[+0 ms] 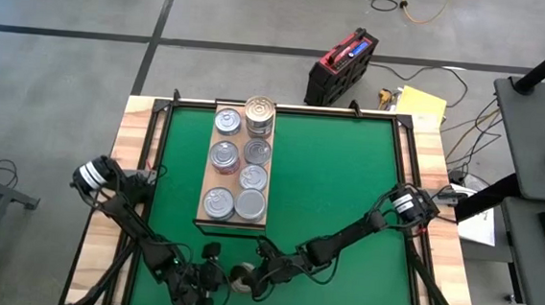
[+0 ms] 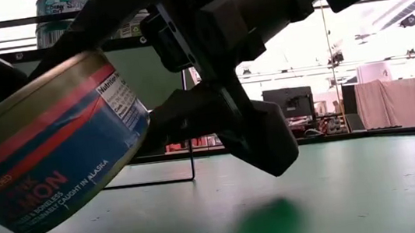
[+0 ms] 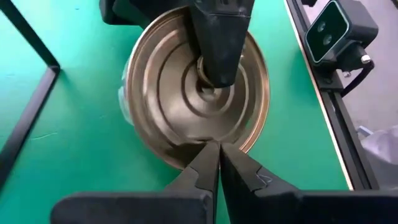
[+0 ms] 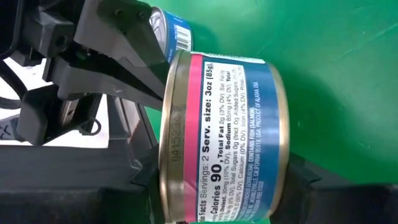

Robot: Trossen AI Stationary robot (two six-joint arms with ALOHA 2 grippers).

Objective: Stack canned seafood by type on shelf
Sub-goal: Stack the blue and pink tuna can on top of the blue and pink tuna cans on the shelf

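A salmon can point(image 1: 241, 281) with a blue and pink label and a gold-toned end sits tilted on the green mat near the table's near edge. My left gripper point(image 1: 213, 281) is shut, with its tips at the can's gold end. My right gripper point(image 1: 256, 273) reaches in from the right, one finger on each flat end of the can. On the far half of the mat lies the wooden shelf point(image 1: 206, 172), where several silver-lidded cans point(image 1: 224, 154) stand in two rows. One stack point(image 1: 260, 115) is at its far end. My left gripper touches the lower rim of the can's gold end point(image 3: 208, 148) with its shut fingertips point(image 3: 219, 163), coming from the table's left and slanting down. My right gripper pinches the can across its two flat ends. One finger point(image 3: 217, 43) is on the middle of the gold end point(image 3: 186, 93), the other finger point(image 4: 311, 180) on the opposite end, with the label side point(image 4: 224, 137) between them. The can is tilted, its lower edge point(image 2: 40, 226) on the mat.
A black frame rail point(image 3: 31, 99) borders the mat. A camera point(image 3: 336, 28) is mounted at the table's edge close to the can. Open green mat point(image 1: 337, 186) lies right of the shelf. A red and black case point(image 1: 341, 66) sits on the floor beyond the far edge.
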